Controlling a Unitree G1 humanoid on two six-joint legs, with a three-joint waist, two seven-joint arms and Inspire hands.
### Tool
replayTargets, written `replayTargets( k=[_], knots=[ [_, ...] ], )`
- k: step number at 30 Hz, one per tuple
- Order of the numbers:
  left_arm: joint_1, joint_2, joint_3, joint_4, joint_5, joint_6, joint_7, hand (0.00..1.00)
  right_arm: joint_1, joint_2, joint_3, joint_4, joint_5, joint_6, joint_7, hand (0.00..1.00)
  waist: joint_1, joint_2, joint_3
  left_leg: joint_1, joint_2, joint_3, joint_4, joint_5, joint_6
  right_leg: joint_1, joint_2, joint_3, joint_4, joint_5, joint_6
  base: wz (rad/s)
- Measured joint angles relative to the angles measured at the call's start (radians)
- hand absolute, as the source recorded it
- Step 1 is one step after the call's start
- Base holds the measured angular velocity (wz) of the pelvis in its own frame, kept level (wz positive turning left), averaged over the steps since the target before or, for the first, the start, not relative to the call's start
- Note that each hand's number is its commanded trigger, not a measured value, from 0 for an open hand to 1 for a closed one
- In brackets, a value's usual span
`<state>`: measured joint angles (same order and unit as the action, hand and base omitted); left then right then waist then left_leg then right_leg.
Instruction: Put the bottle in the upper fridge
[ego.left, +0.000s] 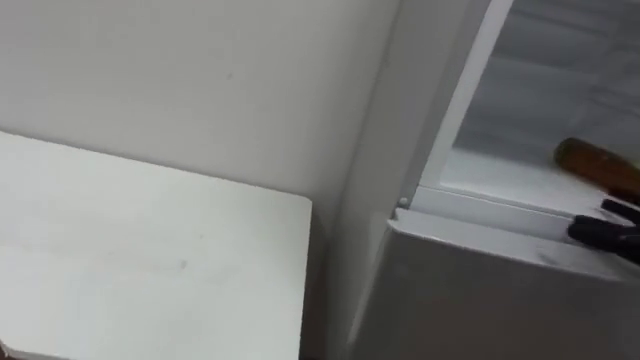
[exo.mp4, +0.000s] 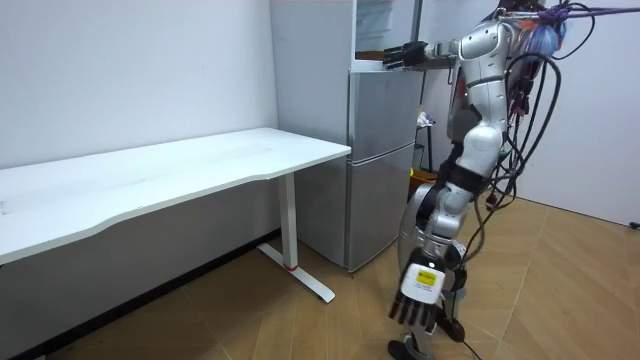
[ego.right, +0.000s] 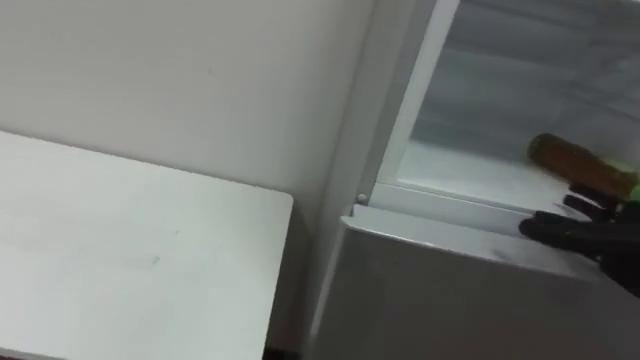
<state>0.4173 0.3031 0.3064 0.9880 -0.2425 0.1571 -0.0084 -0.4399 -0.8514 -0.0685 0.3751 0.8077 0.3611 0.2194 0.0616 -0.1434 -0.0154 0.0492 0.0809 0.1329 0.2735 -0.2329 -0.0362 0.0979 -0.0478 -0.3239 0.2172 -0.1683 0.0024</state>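
My right hand (ego.right: 582, 236) reaches into the open upper compartment of the tall grey 3-door fridge (exo.mp4: 380, 160). Its dark fingers are stretched out nearly straight above the front edge of the white shelf (ego.right: 470, 175). They are not wrapped round anything that I can see.

The brown-green bottle (ego.right: 575, 163) lies on its side on that shelf, just beyond my fingers. I cannot tell whether a fingertip touches it.

The fridge's grey middle door (ego.left: 480, 290) is closed beneath the shelf. The white rectangular table top (ego.left: 150, 260) stands to my left against the pale wall, with a narrow gap between it and the fridge.

In the room view I stand upright on the wooden floor, close in front of the fridge. My left hand (exo.mp4: 420, 293) hangs low at my side, fingers loose and holding nothing.
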Motion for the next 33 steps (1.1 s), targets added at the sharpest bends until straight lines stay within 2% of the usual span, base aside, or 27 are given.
replayTargets(
  k=[2,3,5,7,11,14,18,22,27,29,32,33],
  knots=[
    [-0.002,-0.010,-0.019,-0.021,0.004,-0.007,0.001,0.00,0.031,0.045,-0.022,-0.122,-0.031,-0.006,-0.031,0.00,-0.008,0.015,-0.0019,0.003,-0.003,0.007,-0.004,0.003,0.003,-0.003,-0.004,0.006,0.003,0.000,0.000,-0.16],
    [-0.001,-0.015,-0.019,-0.029,0.006,-0.012,0.002,0.00,0.043,0.058,-0.031,-0.148,-0.028,-0.015,-0.036,0.00,-0.007,0.020,-0.0003,0.003,-0.005,0.008,-0.005,0.003,0.004,-0.004,-0.005,0.008,0.002,0.000,0.000,-0.04],
    [0.003,-0.022,-0.040,-0.048,0.007,-0.019,0.004,0.00,0.082,0.126,-0.057,-0.252,-0.031,-0.044,-0.084,0.00,-0.002,0.035,0.0031,0.004,-0.006,0.010,-0.005,0.004,0.005,-0.004,-0.006,0.012,0.001,-0.001,0.001,0.00],
    [0.001,-0.025,-0.061,-0.048,0.010,-0.018,0.006,0.00,0.112,0.169,-0.063,-0.333,-0.054,-0.064,-0.126,0.00,0.001,0.043,0.0068,0.002,-0.007,0.010,-0.005,0.004,0.005,-0.007,-0.007,0.010,0.001,-0.002,0.002,0.03],
    [-0.006,-0.040,-0.079,-0.048,0.065,-0.018,0.019,0.00,0.145,0.190,-0.062,-0.447,-0.108,-0.113,-0.195,0.00,0.017,0.045,0.0122,-0.009,-0.008,0.006,-0.006,0.004,0.006,-0.014,-0.008,0.008,-0.001,-0.004,0.004,0.03],
    [-0.014,-0.049,-0.080,-0.049,0.100,-0.018,0.028,0.00,0.145,0.208,-0.063,-0.491,-0.157,-0.150,-0.222,0.00,0.023,0.048,0.0121,-0.012,-0.008,0.005,-0.008,0.004,0.005,-0.012,-0.006,0.004,-0.011,-0.004,0.005,0.03],
    [-0.013,-0.062,-0.081,-0.049,0.144,-0.018,0.039,0.00,0.148,0.220,-0.063,-0.530,-0.212,-0.181,-0.259,0.00,0.022,0.053,0.0128,-0.007,-0.008,0.005,-0.022,0.004,0.005,-0.011,-0.006,0.002,-0.013,-0.004,0.006,0.00],
    [-0.019,-0.062,-0.101,-0.049,0.196,-0.022,0.047,0.00,0.218,0.271,-0.065,-0.611,-0.284,-0.235,-0.297,0.00,0.021,0.069,0.0117,-0.002,-0.007,0.005,-0.024,0.004,0.005,-0.010,-0.005,0.001,-0.013,-0.004,0.006,0.00],
    [-0.020,-0.073,-0.105,-0.049,0.237,-0.050,0.047,0.00,0.323,0.282,-0.068,-0.702,-0.334,-0.262,-0.315,0.00,0.013,0.085,0.0190,-0.001,-0.008,0.006,-0.037,0.004,0.005,-0.013,-0.006,0.001,-0.013,-0.005,0.007,0.00],
    [-0.020,-0.078,-0.105,-0.045,0.237,-0.070,0.047,0.00,0.344,0.296,-0.070,-0.743,-0.333,-0.290,-0.334,0.00,0.001,0.093,0.0192,-0.001,-0.008,0.006,-0.037,0.004,0.005,-0.013,-0.005,0.003,-0.013,-0.005,0.008,0.00],
    [-0.025,-0.083,-0.116,-0.036,0.236,-0.099,0.047,0.00,0.345,0.303,-0.070,-0.762,-0.338,-0.342,-0.353,0.00,-0.004,0.094,0.0188,0.005,-0.008,0.010,-0.039,0.004,0.004,-0.012,-0.005,0.010,-0.013,-0.006,0.008,-0.04],
    [-0.027,-0.084,-0.119,-0.034,0.237,-0.104,0.046,0.00,0.346,0.307,-0.070,-0.768,-0.346,-0.349,-0.356,0.00,-0.005,0.094,0.0188,0.007,-0.007,0.013,-0.040,0.004,0.004,-0.011,-0.004,0.016,-0.013,-0.006,0.008,-0.13]
  ],
)
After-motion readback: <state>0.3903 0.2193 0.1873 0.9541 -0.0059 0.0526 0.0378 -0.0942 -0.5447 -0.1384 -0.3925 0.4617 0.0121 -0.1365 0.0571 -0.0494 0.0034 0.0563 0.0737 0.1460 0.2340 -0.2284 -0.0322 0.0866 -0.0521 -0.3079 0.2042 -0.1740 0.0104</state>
